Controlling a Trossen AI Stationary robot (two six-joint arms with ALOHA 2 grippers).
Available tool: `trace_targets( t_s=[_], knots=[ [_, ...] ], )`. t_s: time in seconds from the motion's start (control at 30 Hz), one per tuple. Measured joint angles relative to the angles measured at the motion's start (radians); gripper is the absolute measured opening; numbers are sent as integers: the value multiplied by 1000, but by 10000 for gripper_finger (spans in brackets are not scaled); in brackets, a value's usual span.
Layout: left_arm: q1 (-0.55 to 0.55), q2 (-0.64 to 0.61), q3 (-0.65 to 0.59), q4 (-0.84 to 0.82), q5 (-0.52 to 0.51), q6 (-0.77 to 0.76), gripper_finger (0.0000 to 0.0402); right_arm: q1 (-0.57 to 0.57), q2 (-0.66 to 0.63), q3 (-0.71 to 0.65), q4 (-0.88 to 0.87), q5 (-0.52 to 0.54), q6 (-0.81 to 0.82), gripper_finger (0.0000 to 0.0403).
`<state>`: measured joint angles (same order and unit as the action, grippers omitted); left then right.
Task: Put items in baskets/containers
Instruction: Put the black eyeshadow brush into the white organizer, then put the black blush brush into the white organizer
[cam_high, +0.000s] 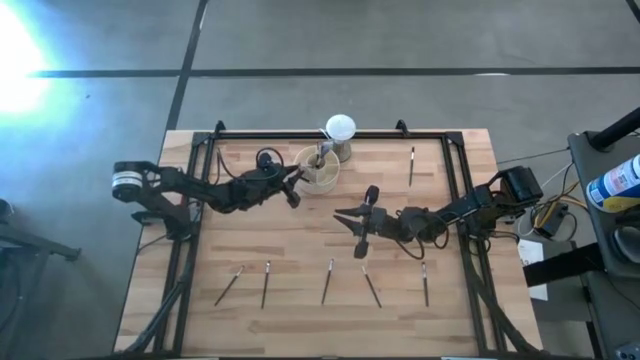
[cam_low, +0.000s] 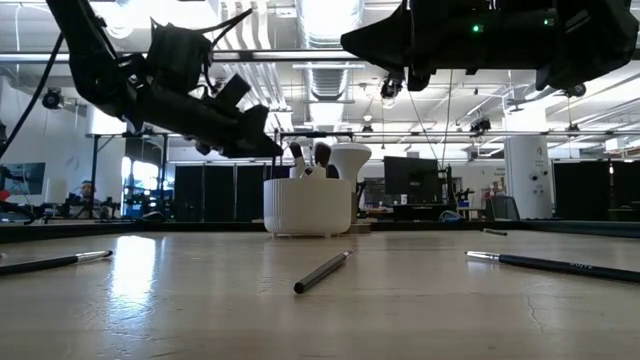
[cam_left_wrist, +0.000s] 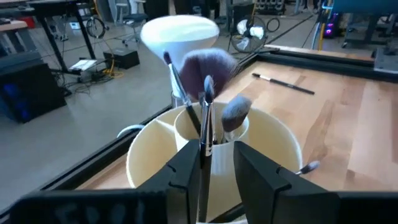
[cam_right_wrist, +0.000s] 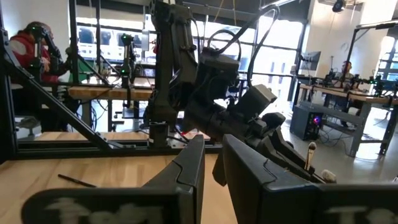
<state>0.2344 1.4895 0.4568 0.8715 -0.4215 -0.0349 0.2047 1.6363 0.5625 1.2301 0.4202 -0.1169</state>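
Left gripper (cam_left_wrist: 211, 168) (fingers parted) angled over cream organiser (cam_left_wrist: 149, 158).

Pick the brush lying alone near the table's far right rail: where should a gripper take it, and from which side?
Grip the lone brush mid-handle, coming straight down from above. It lies flat on the table, thin and straight, so the fingers should probably close across its width. The right gripper looks nearest.
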Motion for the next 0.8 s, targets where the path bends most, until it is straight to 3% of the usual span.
trace_targets(
  t_s=[0.23, 0.7, 0.8],
  knots=[
    [-1, -25, 0, -67, 197, 50, 92, 0, 0, 0, -4, 0, 0, 52],
    [-1, -31, 0, -87, 194, 98, 92, 0, 0, 0, -19, 0, -11, 52],
    [-8, -32, -2, -87, 257, 152, 92, 0, 0, 0, -22, 1, -14, 52]
  ],
)
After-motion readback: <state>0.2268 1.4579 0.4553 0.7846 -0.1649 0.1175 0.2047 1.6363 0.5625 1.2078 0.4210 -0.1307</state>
